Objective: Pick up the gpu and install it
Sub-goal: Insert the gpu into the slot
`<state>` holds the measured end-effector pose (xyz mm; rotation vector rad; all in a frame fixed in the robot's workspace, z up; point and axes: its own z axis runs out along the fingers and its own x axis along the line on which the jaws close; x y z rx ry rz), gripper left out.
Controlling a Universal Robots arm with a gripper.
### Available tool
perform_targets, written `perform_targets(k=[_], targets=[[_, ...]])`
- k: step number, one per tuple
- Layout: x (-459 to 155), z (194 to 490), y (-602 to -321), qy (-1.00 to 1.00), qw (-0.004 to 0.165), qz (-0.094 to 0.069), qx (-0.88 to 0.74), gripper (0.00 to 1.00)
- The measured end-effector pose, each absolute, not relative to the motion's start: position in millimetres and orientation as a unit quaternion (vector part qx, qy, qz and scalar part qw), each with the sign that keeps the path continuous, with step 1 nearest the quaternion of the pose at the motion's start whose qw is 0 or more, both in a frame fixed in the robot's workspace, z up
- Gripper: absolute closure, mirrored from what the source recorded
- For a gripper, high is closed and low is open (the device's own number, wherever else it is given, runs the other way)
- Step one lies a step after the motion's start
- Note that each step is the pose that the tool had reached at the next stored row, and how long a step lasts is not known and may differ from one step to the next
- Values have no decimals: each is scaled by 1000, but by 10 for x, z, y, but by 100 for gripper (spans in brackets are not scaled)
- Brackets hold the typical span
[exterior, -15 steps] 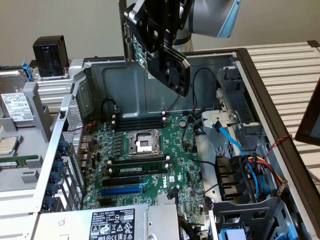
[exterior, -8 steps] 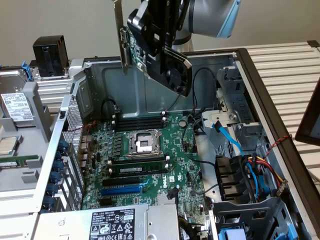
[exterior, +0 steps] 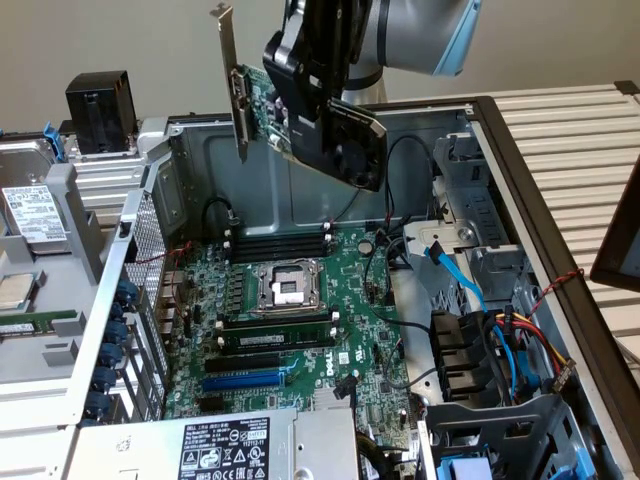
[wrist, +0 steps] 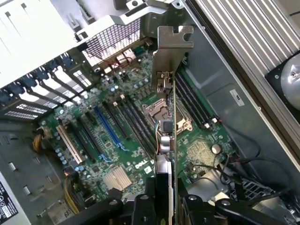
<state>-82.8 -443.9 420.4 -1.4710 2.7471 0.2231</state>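
A: How far along is it?
B: The open case (exterior: 290, 170) lies with its motherboard (exterior: 350, 290) bare, and the long blue slot (exterior: 245, 380) stands empty. The gpu (exterior: 258, 105) is picked up. It hangs in the air above the board, silver bracket (exterior: 226, 60) at one end, touching nothing below. Seating it is all left, I'd judge.
A: And the jaws?
B: The gripper (wrist: 165, 206) has them partly closed, pinching the card's edge from both sides
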Motion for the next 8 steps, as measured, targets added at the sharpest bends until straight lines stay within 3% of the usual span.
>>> perform_targets(k=[8], targets=[[-828,4174,-4440,845,9,73,-530,73]])
